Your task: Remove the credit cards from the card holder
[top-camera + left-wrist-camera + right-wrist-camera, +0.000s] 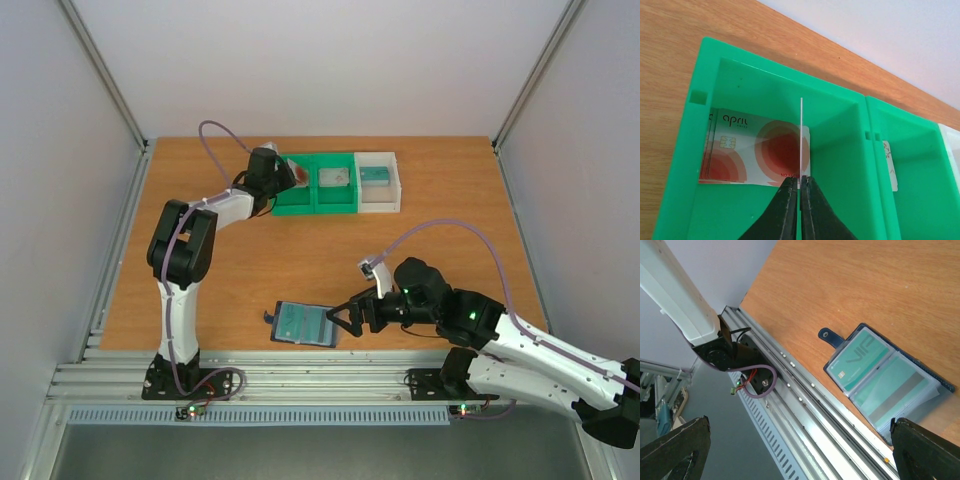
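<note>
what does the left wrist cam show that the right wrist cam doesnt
Only the left wrist: the left gripper shut on a thin card seen edge-on, over a green bin where a red-circled card lies flat. Only the right wrist: the open card holder with teal cards in it, the metal rail, and the right gripper wide open. Both: the wooden table.
</note>
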Robot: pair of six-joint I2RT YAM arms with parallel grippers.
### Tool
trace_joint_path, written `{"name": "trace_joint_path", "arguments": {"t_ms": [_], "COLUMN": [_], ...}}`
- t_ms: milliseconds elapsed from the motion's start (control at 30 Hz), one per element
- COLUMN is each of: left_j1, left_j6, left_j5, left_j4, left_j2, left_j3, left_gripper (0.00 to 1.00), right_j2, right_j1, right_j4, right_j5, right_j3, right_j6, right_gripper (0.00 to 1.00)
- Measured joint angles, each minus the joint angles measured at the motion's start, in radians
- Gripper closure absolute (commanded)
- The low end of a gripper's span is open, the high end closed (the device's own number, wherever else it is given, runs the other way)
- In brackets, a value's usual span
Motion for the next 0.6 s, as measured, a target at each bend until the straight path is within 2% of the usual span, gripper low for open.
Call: {"name": "trace_joint_path", "arguments": {"t_ms": [433, 600], "left_j1": [0.0, 0.0], "left_j6": [0.005, 0.019], "left_j5": [0.0, 0.0], "left_j4": [-0.047, -0.065], "left_j2": [0.007, 0.008], "left_j3": [0.045, 0.071], "left_gripper": [0.86, 0.74], "right_j2": [-0.025, -0.03], "right_j1": [0.0, 0.0], "right_j4": [-0.026, -0.031], "right_j5": [0.018, 0.032], "right_j3": [0.01, 0.01], "right_j6": [0.0, 0.0], "right_gripper": [0.01, 0.02]}}
